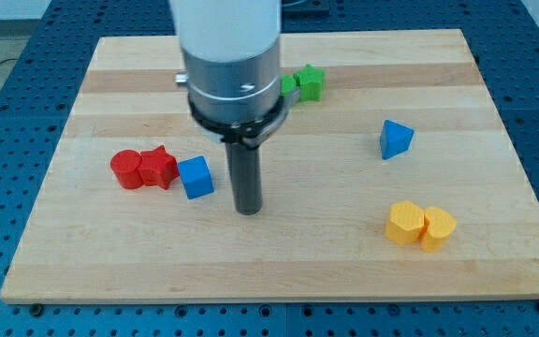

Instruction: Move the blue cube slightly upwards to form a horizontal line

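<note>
The blue cube (196, 177) lies on the wooden board (344, 271) at the view's left of centre. It sits just right of and slightly lower than two red blocks: a red round block (127, 169) and a red star-like block (159, 167), which touch each other. My tip (248, 210) is the lower end of the dark rod, standing right of the blue cube and a little below it, with a small gap between them.
A blue triangular block (395, 139) lies at the right. Two yellow blocks (420, 226) touch at the lower right. Green blocks (306, 83) sit near the top, partly hidden behind the arm's grey body (231, 56).
</note>
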Tool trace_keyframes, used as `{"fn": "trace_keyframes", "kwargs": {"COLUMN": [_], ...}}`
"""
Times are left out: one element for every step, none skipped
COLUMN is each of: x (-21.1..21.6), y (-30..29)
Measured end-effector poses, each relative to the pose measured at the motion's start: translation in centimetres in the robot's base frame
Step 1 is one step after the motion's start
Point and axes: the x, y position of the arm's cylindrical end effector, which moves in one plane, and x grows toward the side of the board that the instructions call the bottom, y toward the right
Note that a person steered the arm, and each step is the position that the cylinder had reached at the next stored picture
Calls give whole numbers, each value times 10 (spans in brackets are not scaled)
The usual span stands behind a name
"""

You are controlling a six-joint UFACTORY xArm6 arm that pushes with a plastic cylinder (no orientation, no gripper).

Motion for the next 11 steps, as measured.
{"fn": "trace_keyframes", "kwargs": {"x": [-4, -15, -16, -12, -4, -6, -10, -11, -17, -26, -25], "y": [-29, -31, -32, -36, -53, -72, -77, -77, -77, -77, -76]}}
